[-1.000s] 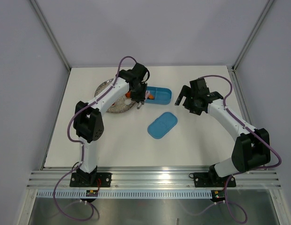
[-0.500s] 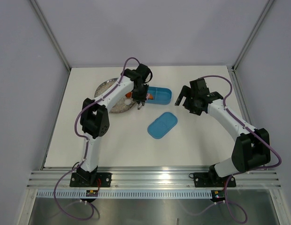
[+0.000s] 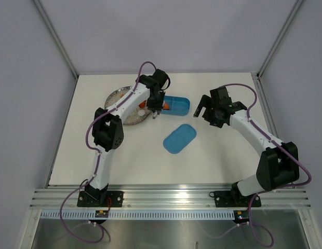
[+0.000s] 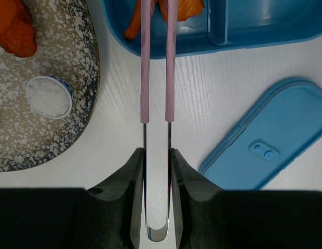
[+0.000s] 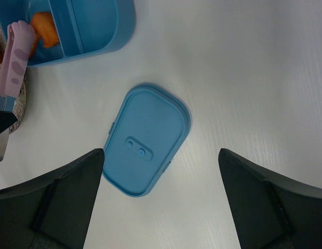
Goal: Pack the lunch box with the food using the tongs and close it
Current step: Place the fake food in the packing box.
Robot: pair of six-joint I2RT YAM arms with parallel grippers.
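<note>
At the far left of the tabletop (image 3: 98, 155) sits the round speckled plate (image 4: 78, 67). It carries an orange morsel (image 4: 15, 31) near its far side and the white piece (image 4: 48, 96), which is round with a thin blue rim, closer to the near edge. The left arm (image 3: 127, 106) reaches across the plate, and the left jaws pinch the tongs (image 4: 145, 78) by their bare metal bend, one finger pressed on each outer side. The tongs' two pink arms run straight ahead, narrow and nearly parallel, over the strip of tabletop between plate and lunch box (image 4: 202, 46) and across the box's near wall into its left compartment. There they lie among orange pieces (image 4: 187, 8). The tips run out of the wrist view, so I cannot tell whether they hold a piece. The box stands open just right of the plate, and a divider separates the filled compartment from the right one. The lid (image 5: 148, 140) lies flat on the tabletop, nearer the arms and a little right of the box, apart from it. Furthest right, the right arm (image 3: 249, 132) hangs above the tabletop. The right jaws are spread wide with nothing between them, and the lid shows below the gap.
</note>
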